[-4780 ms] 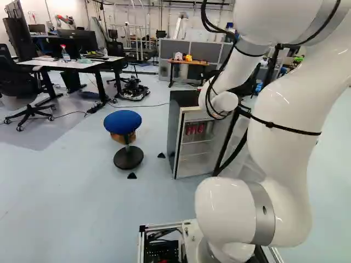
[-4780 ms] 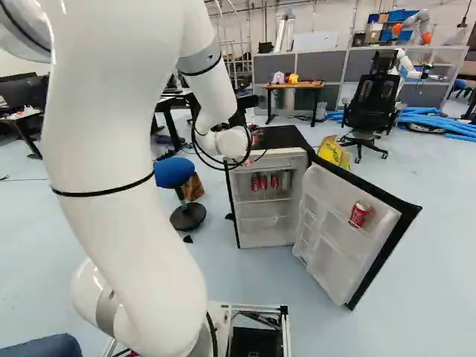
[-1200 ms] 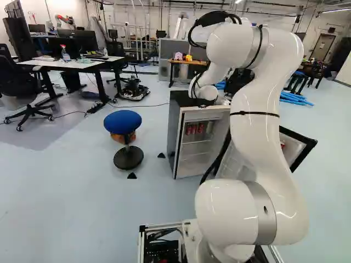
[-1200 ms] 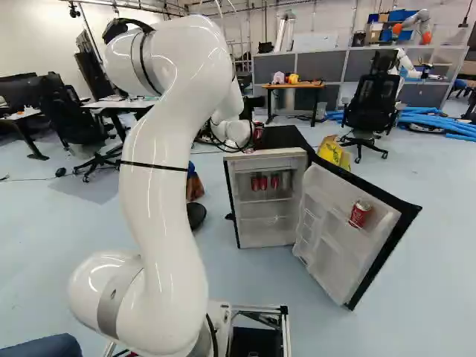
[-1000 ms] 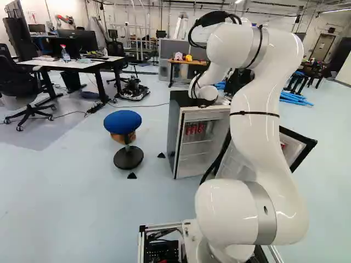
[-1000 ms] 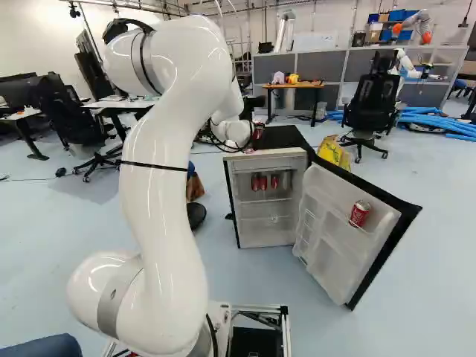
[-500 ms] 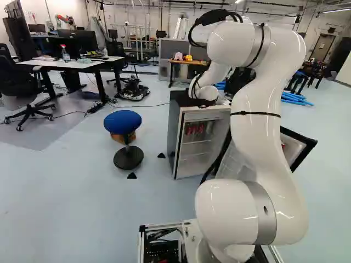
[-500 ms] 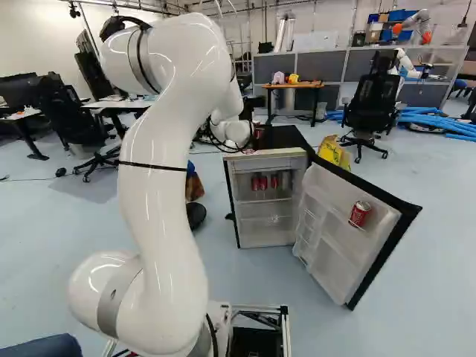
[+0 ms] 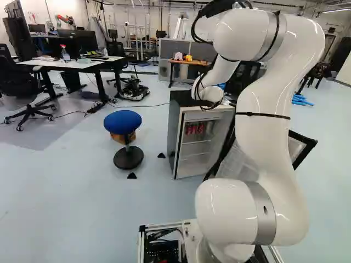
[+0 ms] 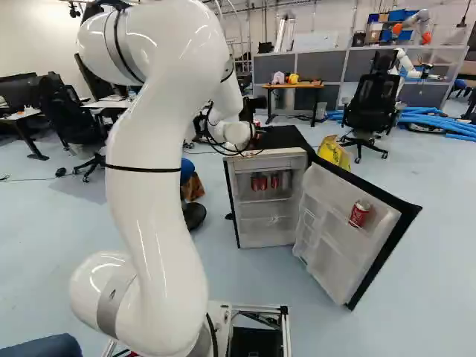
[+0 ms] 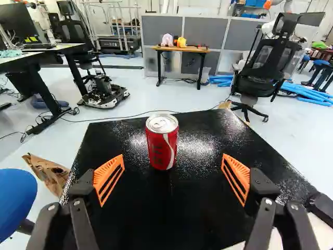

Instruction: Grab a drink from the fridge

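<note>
Part of my black gripper (image 10: 251, 111) shows above the fridge's top, mostly hidden by the wrist, its fingertips out of sight. In the wrist view my gripper (image 11: 173, 177) is open, orange pads wide apart with nothing between them. A red drink can (image 11: 162, 141) stands upright on the fridge's black top (image 11: 203, 208), ahead of the gap and clear of both pads. The white-lined fridge (image 10: 264, 216) stands with its door (image 10: 327, 238) swung out; several red cans (image 10: 259, 182) sit on its upper shelf and one red can (image 10: 360, 214) in the door rack.
A blue stool (image 9: 123, 121) stands left of the fridge in the left base view. Beyond the fridge are a yellow bag (image 10: 335, 152), a black office chair (image 11: 267, 67), a small wooden table (image 11: 179, 49) and blue tubes (image 11: 307, 92). Another robot (image 10: 413, 26) stands at the far right.
My arm has drawn back, its elbow and wrist shifting over the fridge's top towards the base. The base, fridge and door have stayed where they were.
</note>
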Robot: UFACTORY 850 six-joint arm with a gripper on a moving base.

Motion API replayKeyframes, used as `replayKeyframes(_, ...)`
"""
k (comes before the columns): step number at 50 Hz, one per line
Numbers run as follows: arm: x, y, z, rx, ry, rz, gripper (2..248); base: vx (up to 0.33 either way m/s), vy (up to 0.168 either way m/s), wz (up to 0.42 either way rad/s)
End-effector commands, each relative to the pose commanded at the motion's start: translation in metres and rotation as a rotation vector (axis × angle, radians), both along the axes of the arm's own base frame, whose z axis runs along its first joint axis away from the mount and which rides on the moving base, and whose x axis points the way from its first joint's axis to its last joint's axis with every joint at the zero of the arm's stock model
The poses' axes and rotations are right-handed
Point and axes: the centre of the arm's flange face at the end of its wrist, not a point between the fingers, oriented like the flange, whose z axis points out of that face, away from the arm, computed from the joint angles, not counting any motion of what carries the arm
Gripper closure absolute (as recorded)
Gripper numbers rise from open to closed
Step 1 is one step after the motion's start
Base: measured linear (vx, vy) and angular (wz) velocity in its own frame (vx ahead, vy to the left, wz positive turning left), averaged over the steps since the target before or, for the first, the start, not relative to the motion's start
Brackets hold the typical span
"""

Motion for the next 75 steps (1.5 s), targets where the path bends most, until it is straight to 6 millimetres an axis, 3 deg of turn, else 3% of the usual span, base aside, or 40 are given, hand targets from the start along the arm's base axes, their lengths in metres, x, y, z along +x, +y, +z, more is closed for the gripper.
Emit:
replayKeyframes(14, -0.025, -0.012, 0.005, 0.002, 0.01, -0.027, 3, 0.0, 0.0, 0.0)
replayKeyframes(75, -0.131, -0.063, 0.072, -0.062, -0.001, -0.105, 3, 0.0, 0.0, 0.0)
